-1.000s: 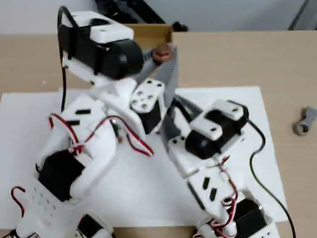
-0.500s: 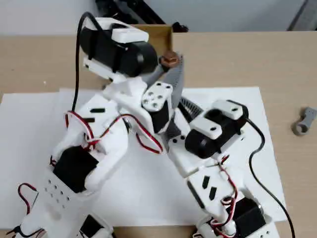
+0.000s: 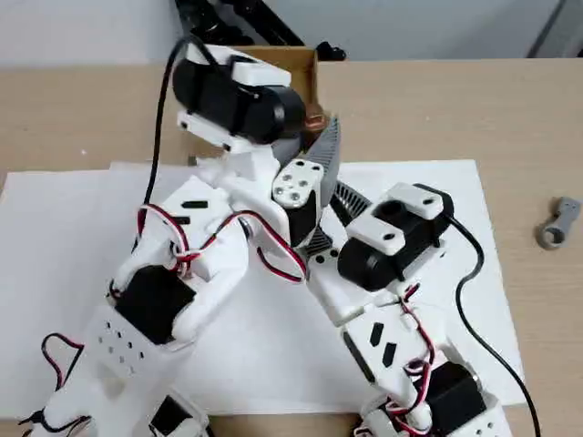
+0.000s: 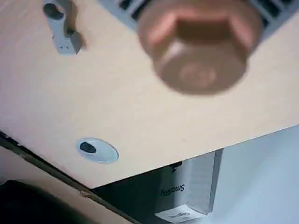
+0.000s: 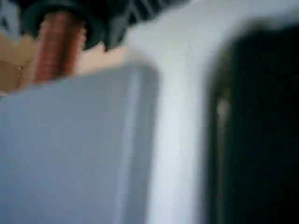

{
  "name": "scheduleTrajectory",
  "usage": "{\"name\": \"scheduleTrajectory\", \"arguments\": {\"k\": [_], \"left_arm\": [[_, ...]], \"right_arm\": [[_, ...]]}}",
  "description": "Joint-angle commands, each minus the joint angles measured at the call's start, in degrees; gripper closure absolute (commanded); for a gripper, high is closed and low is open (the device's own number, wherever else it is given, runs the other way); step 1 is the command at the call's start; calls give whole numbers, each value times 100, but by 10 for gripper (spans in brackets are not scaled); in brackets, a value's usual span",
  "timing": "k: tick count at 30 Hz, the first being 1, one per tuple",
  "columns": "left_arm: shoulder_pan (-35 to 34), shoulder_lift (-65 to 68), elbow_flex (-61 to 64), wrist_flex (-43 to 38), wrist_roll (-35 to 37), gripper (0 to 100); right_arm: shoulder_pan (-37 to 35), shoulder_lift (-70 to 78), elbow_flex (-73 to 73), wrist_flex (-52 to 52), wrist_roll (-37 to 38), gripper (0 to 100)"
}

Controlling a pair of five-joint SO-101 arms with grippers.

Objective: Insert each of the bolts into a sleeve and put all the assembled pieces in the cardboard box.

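Spanning the table [image 3: 428, 100], a white sheet [image 3: 55, 228] lies under both arms. The left arm [image 3: 173, 282] stretches to the cardboard box [image 3: 301, 56] at the far edge and is the nearer to it; the right arm [image 3: 392, 241] sits well short. The left gripper [image 3: 319, 132] is closed on the bolt [image 3: 314, 116], jaws pressed to either side.

The bolt hangs just beside the box's near right corner, with the opening lying far-left of it. Its hex head faces the left wrist camera, so the long axis appears to run away from that lens. A dark ring [image 5: 98, 28] surrounds the threaded shank, possibly a sleeve.
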Motion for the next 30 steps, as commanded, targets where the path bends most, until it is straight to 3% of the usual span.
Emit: {"name": "scheduleTrajectory", "arguments": {"k": [1,30], "left_arm": [[-35,-53,110,-202,26,994],[-9,-44,119,-237,53,976]], "right_arm": [[-22,-57,-53,-92,26,996],[-22,-57,-62,-75,35,996]]}}
